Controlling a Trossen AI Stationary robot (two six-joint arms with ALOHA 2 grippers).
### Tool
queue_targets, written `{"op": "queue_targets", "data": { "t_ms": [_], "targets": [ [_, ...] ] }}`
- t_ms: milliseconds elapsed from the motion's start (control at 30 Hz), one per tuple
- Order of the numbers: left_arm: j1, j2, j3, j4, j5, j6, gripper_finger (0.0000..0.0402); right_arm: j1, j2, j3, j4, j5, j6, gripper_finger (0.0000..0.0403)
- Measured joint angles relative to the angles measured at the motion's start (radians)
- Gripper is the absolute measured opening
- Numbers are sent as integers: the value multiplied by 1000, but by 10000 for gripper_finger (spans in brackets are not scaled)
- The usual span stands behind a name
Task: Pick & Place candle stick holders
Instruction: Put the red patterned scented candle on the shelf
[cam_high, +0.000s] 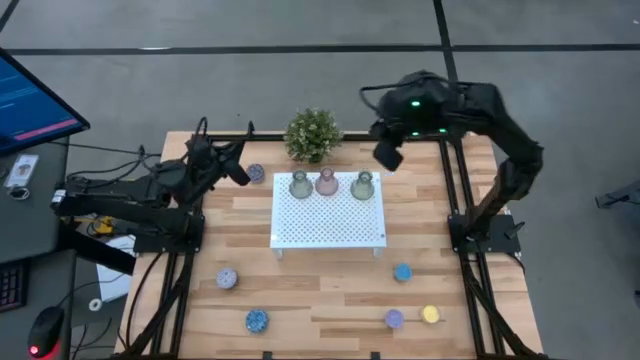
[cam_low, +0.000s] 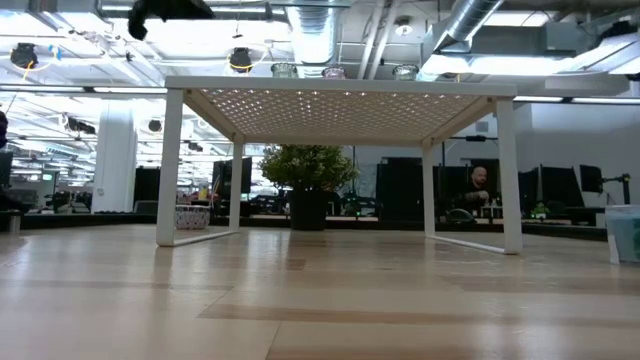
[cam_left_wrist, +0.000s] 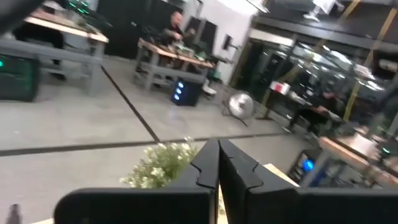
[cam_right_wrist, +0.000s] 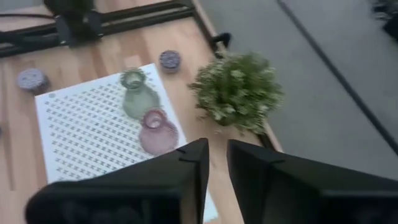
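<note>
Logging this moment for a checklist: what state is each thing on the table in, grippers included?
Three vases: upright in a row on the tray's far edge.
White tray: standing on its legs, mid-table.
Six pucks: flat on the table, none on the tray.
Plant: upright behind the tray.
Left gripper: jaws shut, empty, raised.
Right gripper: jaws slightly apart, empty, above the tray's far corner.
</note>
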Motion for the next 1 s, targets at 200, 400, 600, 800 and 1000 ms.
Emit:
{"op": "queue_targets", "data": {
  "t_ms": [200, 400, 600, 800, 1000],
  "targets": [
    [214, 39, 67, -318, 237, -95, 2, -1, -92, -4, -66, 84, 39, 79],
    [448, 55, 138, -490, 452, -143, 15, -1, -183, -59, -102, 143, 109, 115],
    [629, 55, 138, -592, 629, -56, 87, -1, -271, -186, -103, 148, 162, 161],
    [675, 95, 138, -643, 654, 52, 201, -1, -339, -338, -94, 148, 211, 203],
    [678, 213, 106, -645, 607, 47, 301, -1, -380, -433, -35, 147, 215, 218]
  ]
}}
